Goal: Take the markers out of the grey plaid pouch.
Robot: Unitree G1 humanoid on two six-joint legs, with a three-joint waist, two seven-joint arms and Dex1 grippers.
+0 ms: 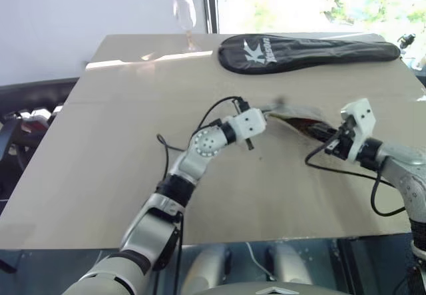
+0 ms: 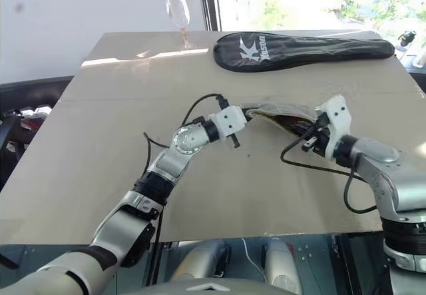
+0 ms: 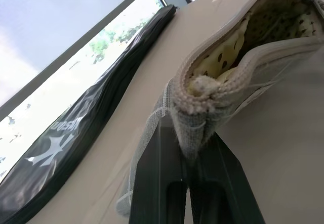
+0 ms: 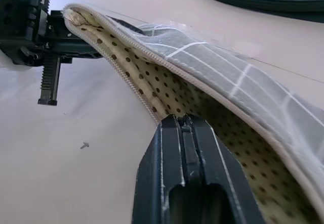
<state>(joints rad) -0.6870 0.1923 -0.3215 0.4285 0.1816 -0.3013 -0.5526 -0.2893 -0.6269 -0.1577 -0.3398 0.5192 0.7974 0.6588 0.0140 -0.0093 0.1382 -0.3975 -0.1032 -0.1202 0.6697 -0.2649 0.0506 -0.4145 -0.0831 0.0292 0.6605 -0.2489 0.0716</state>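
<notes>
The grey plaid pouch (image 1: 296, 116) hangs just above the mid-table between my two grippers. Its zipper is open and shows a yellowish dotted lining (image 4: 167, 90). My left gripper (image 3: 190, 133) is shut on the pouch's left end, pinching the fabric at the end of the zipper. My right gripper (image 4: 185, 120) is shut, with its tips at the open mouth against the lining. I cannot tell whether it pinches the lower lip. The markers are hidden; none shows in the opening.
A long black racket cover (image 1: 306, 50) lies across the far right of the table. A wine glass (image 1: 186, 15) stands at the far edge, left of it. Bare tabletop (image 1: 120, 148) stretches to the left and toward the front edge.
</notes>
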